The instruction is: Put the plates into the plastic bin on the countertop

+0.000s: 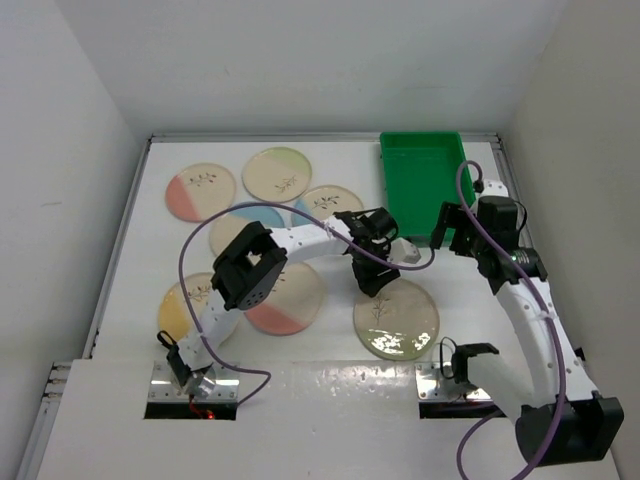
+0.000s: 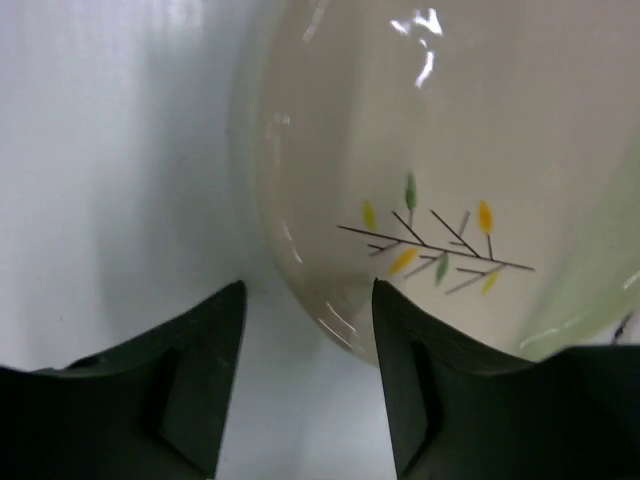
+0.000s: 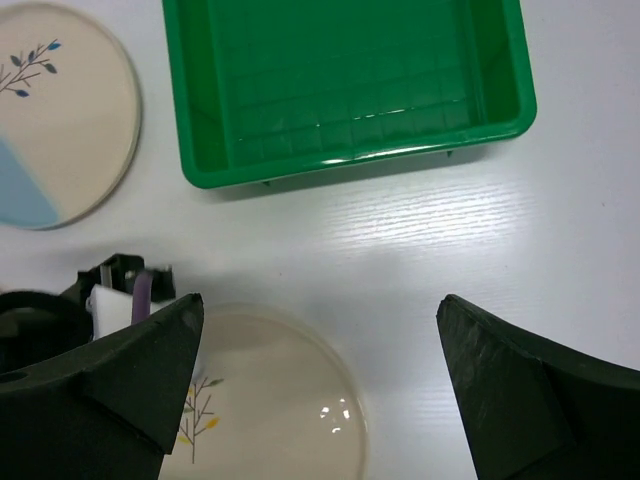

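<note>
A cream plate with a pale green edge (image 1: 396,318) lies flat on the white countertop (image 1: 460,300), in front of the green plastic bin (image 1: 425,180). My left gripper (image 1: 368,282) is down at this plate's far left rim. In the left wrist view the jaws (image 2: 308,300) stand apart across the rim: one finger (image 2: 430,400) is over the plate (image 2: 450,150), the other is over bare countertop. My right gripper (image 1: 450,235) hangs wide open between the bin (image 3: 340,80) and the same plate (image 3: 270,400), holding nothing. The bin has nothing in it.
Several more plates lie on the left half of the countertop: pink-part (image 1: 198,190), pale green (image 1: 277,173), blue-part (image 1: 328,205), yellow-part (image 1: 185,300) and another pink-part (image 1: 290,300) under the left arm. White walls close in the countertop on three sides.
</note>
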### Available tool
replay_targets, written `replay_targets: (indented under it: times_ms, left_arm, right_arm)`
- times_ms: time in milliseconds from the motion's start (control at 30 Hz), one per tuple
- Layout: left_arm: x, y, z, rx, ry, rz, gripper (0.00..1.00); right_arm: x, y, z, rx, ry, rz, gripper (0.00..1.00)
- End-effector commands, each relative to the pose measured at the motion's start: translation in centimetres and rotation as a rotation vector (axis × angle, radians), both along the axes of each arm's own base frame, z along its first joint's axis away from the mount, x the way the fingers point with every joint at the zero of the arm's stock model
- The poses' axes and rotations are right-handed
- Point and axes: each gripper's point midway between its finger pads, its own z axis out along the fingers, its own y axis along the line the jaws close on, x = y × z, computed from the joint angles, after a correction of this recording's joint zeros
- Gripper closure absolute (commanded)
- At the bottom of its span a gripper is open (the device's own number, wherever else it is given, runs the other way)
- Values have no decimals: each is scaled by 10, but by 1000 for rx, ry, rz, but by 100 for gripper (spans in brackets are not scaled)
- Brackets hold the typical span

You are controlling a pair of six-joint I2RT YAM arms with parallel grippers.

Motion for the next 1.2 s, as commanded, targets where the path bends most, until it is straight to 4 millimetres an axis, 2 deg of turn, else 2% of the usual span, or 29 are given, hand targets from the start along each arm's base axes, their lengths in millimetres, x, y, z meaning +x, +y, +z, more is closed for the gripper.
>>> replay_targets:
  times_ms: [0,133,167,233,267,300,333,367,400,433,467,500,533,567,633,667,700,733,767,800,867,900,1000,1067,1100,1133,1167]
  left_arm:
    - [18,9,-21,31,-51,141,43]
    - [5,16,-35,54,-20,137,44]
    - [1,19,-40,75,-24,133,50]
    - [0,17,-44,69,-23,120,73]
    - [-5,19,-47,69,1,112,98]
    - [-10,22,-50,76,16,108,100]
    - [-9,20,-44,57,7,87,100]
    - [-8,25,-42,46,25,86,100]
    - [-5,33,-32,39,15,89,100]
    - [7,42,-23,20,7,110,100]
    - [16,49,-12,1,-28,91,100]
    - [19,57,11,-28,-66,84,100]
    - [26,63,23,-48,-99,76,100]
    - [35,73,33,-56,-138,53,100]
    - [34,85,45,-30,-135,32,100]
    - [34,90,50,-35,-125,39,100]
    - [28,88,55,-56,-103,27,100]
    - [25,89,57,-64,-95,23,100]
    - [25,88,61,-71,-103,23,100]
    - [25,88,61,-71,-103,23,100]
    - [25,90,62,-77,-83,48,100]
    - [29,89,66,-93,-82,54,100]
    - [36,87,71,-123,-68,69,100]
    - [38,85,72,-125,-70,69,100]
    - [44,86,76,-133,-80,79,100]
    - [44,86,71,-125,-71,79,100]
    - [46,85,69,-124,-70,79,100]
  right_arm:
    - [-3,8,2,21,-25,17,2]
    - [-8,11,-4,-9,6,45,2]
    - [-9,10,-6,-18,18,46,2]
    - [-11,13,-8,-17,28,61,2]
    - [-11,19,-10,2,35,87,2]
    - [-12,22,-12,8,42,105,2]
    - [-14,30,-15,34,53,135,2]
    - [-16,39,-21,59,77,176,1]
    - [-22,48,-31,88,124,215,1]
    - [-25,52,-36,106,152,232,1]
    - [-33,63,-46,140,212,270,1]
    - [-38,72,-53,171,250,306,1]
    - [-42,79,-58,180,270,330,1]
    - [-53,87,-71,184,315,359,1]
    - [-56,94,-80,187,313,378,1]
    - [-68,93,-96,198,354,362,1]
    - [-62,96,-94,210,313,361,1]
    - [-62,96,-97,230,311,340,1]
    - [-75,97,-113,250,346,344,1]
    - [-65,105,-111,291,297,361,1]
    - [-79,116,-129,350,347,395,5]
    - [-74,124,-128,372,318,419,6]
    - [-82,133,-150,422,367,441,15]
    - [-75,136,-151,457,328,450,23]
    - [-78,142,-152,498,343,474,27]
    - [-76,151,-148,539,321,519,31]
    - [-79,155,-147,568,332,545,40]
